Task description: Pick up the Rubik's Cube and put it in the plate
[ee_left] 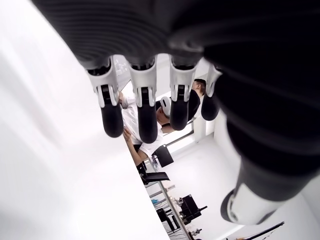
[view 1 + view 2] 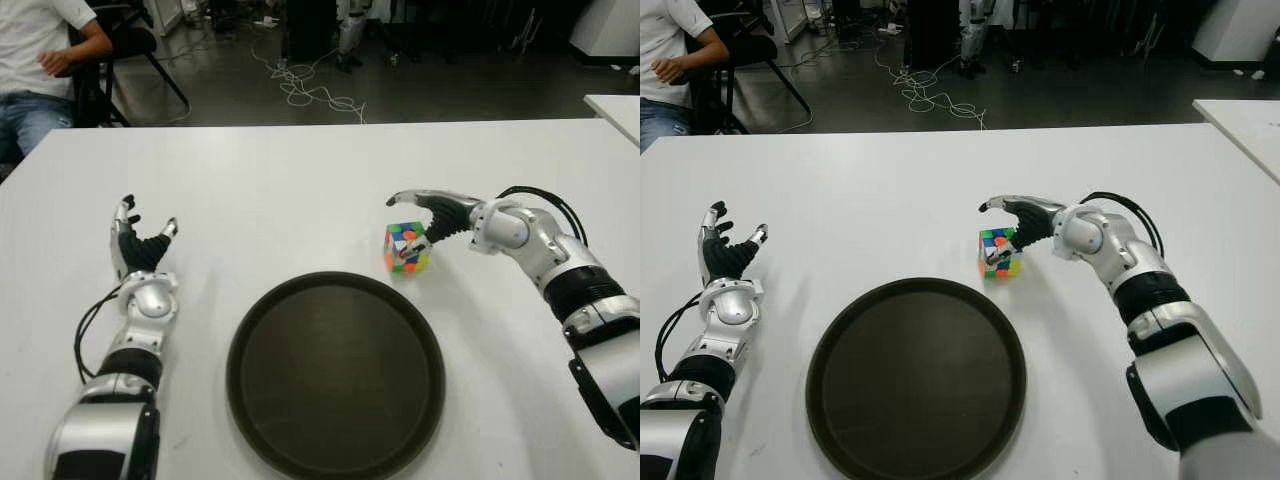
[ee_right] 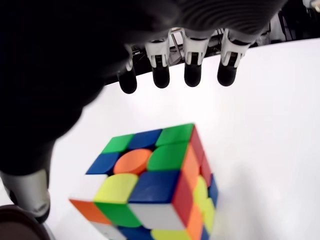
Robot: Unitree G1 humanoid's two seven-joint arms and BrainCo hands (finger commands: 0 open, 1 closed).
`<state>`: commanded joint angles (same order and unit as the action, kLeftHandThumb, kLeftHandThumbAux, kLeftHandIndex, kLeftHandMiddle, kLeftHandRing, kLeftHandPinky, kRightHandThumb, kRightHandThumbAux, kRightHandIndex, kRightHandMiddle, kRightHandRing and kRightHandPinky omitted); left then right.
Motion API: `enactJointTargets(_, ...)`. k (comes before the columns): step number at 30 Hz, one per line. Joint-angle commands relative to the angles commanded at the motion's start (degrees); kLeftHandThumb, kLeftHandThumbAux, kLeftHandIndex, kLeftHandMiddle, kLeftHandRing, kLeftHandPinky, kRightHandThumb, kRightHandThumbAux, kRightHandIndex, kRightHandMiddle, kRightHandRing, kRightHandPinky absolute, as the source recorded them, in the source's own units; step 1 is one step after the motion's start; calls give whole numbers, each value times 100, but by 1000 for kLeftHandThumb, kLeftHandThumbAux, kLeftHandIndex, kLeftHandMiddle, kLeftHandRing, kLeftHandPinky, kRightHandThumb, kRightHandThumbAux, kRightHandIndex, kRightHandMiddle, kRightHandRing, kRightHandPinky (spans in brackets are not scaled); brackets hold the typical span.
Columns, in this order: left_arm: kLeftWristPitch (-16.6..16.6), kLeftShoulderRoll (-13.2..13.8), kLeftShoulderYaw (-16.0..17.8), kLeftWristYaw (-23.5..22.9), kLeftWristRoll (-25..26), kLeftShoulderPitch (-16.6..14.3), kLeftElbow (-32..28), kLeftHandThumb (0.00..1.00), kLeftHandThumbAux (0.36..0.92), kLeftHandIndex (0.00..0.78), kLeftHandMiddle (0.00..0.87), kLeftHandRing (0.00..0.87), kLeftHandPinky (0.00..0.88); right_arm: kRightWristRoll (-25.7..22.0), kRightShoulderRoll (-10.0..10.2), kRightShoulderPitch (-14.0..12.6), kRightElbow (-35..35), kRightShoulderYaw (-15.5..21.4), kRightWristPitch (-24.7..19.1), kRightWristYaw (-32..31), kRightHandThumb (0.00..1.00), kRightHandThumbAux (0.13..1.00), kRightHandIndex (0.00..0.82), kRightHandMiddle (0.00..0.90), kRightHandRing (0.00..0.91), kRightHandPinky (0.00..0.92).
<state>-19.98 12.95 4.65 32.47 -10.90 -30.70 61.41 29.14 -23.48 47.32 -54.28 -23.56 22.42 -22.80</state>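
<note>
Dark round plate [image 2: 335,375] sits low and centre on the white worktop [image 2: 300,190], and nothing is in it, just the bare dark base inside a raised rim. Its near edge runs almost to the bottom of the frame.

The cube [image 2: 407,247] is out on the worktop, just beyond the plate's upper right rim and apart from it. Right hand [image 2: 432,215] is over it, reaching in from the right of the frame: fingers stretched out above the cube's top, thumb dropping down in front of its near face. In the right wrist view the fingers [image 3: 193,60] hang spread beyond the cube [image 3: 155,192] with white worktop showing between them, so the hand is wide and not closed on anything. Whether the thumb is touching the cube's side, I can't tell; the thumb tip blends into the cube's coloured squares.

Left hand [image 2: 140,245] shows at the left of the frame, well clear of the plate, palm facing inward, fingers loosely spread, holding nothing. Its wrist view agrees: four fingers [image 1: 145,107] straight, nothing between them.

Upper left corner, a person [image 2: 40,70] on a chair, cut off by the frame edge, only an arm, white shirt and jeans showing. Cables [image 2: 310,90] lie on the dark floor past the worktop. A second white surface [image 2: 615,108] is clipped at the right edge.
</note>
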Motion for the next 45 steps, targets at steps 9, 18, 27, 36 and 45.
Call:
enactJointTargets(9, 54, -3, 8, -1, 14, -11, 8, 380, 768, 90, 144, 145, 140, 81, 9, -79, 185, -57, -57, 117, 0, 656, 0, 0, 0, 0)
enactJointTargets(18, 11, 5, -9, 28, -11, -11, 24, 389, 756, 100, 157, 164, 173, -40, 66, -129, 165, -22, -59, 57, 0, 666, 0, 0, 0, 0)
enactJointTargets(27, -65, -9, 45, -59, 73, -7, 28, 441, 753, 106, 157, 164, 200, 68, 68, -203, 285, -150, -134, 49, 0, 652, 0, 0, 0, 0)
enactJointTargets(36, -53, 3, 22, -63, 64, 9, 1, 407, 750, 95, 135, 134, 144, 142, 114, -232, 99, -231, -101, 93, 0, 610, 0, 0, 0, 0)
enactJointTargets(45, -27, 21, -12, -52, 23, 14, -6, 412, 752, 99, 150, 163, 205, 166, 117, -258, 141, -251, -185, 83, 0, 606, 0, 0, 0, 0)
